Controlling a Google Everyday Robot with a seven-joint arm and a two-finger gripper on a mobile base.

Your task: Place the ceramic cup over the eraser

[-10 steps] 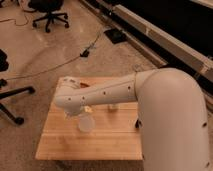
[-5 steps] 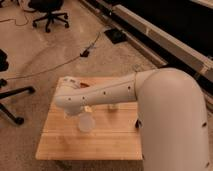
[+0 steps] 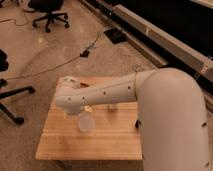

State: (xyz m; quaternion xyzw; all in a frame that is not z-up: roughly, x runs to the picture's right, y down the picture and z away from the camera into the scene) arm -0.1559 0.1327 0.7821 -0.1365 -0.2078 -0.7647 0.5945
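The ceramic cup is a plain white tapered cup. It sits low over the wooden table, left of the middle. My gripper is right above the cup, at the end of the white arm that reaches in from the right. The wrist hides the gripper and how it meets the cup. A small dark block shows at the table's right side against the arm's big white link. It may be the eraser, but I cannot tell.
A small pale thing stands under the forearm. A red-brown thing lies at the table's far edge. Office chairs and a cable are on the floor beyond. A dark rail runs along the far right.
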